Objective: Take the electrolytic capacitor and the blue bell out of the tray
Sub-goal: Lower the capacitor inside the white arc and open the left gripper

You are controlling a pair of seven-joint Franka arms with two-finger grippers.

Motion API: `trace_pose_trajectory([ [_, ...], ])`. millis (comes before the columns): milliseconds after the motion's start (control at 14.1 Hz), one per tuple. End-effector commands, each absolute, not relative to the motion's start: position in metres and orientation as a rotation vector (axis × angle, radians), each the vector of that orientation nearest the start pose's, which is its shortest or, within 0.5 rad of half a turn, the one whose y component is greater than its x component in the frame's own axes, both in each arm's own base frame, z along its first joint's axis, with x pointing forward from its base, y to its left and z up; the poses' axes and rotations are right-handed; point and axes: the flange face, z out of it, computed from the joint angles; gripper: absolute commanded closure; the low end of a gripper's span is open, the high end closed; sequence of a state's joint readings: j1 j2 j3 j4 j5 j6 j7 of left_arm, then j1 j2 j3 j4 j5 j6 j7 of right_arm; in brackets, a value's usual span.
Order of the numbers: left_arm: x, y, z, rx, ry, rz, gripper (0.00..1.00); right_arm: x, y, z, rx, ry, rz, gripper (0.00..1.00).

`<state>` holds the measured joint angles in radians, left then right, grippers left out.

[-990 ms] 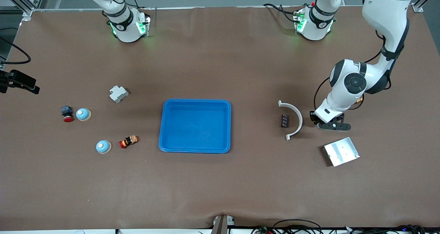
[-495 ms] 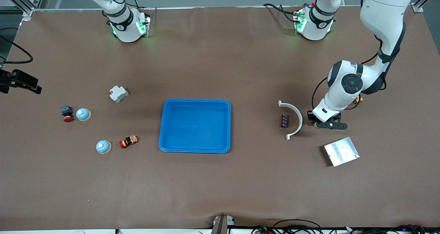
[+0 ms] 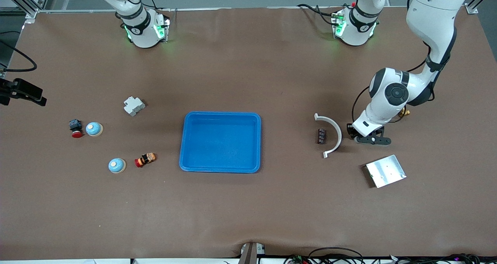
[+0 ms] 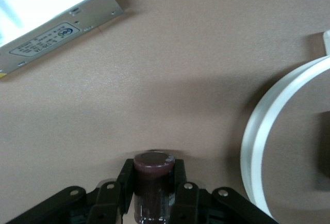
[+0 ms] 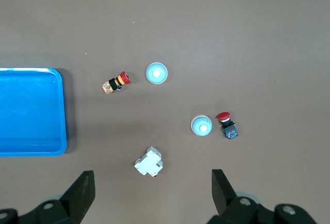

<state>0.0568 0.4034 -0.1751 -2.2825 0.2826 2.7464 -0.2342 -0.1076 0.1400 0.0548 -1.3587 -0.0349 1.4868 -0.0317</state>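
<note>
The left end effector (image 4: 153, 195), still pinching the electrolytic capacitor (image 4: 153, 175), has edged toward the white curved bracket (image 3: 332, 134); the right end effector (image 5: 149, 193) waits spread.

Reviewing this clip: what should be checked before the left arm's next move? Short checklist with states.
1. Bright-blue plastic tray holds nothing: ok.
2. Left gripper shut on the dark cylindrical capacitor: ok.
3. Capacitor resting on the brown table: cannot tell.
4. Capacitor apart from the white curved strip and the silver metal plate: ok.
5. Both pale-blue bells outside the tray: ok.
6. Right gripper open, waiting high over its end of the table: ok.
</note>
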Motion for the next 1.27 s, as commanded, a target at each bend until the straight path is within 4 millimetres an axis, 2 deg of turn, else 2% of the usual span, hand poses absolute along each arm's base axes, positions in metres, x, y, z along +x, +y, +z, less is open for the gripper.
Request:
trace_pose_trajectory([
  [0,0.531,-0.066,0.180,-3.084,0.225,-0.151,0.72,0.584,-0.036,0.644,-3.182,0.057,0.014,0.00],
  [71,0.532,-0.067,0.180,-3.084,0.229,-0.154,0.01,0.584,-0.038,0.644,-3.182,0.062,0.014,0.00],
  [354,0.535,-0.069,0.191,-3.082,0.205,-0.177,0.00,0.584,-0.041,0.644,-3.181,0.069,0.017,0.00],
  [566,0.539,-0.069,0.210,-3.071,0.188,-0.213,0.00,0.584,-0.043,0.644,-3.178,0.073,0.017,0.00],
  [778,0.548,-0.066,0.231,-3.048,0.164,-0.174,0.00,0.584,-0.044,0.644,-3.179,0.066,0.017,0.00],
  [1202,0.574,-0.104,0.312,-3.081,0.075,-0.044,0.00,0.581,-0.044,0.643,-3.177,0.061,0.039,0.00],
])
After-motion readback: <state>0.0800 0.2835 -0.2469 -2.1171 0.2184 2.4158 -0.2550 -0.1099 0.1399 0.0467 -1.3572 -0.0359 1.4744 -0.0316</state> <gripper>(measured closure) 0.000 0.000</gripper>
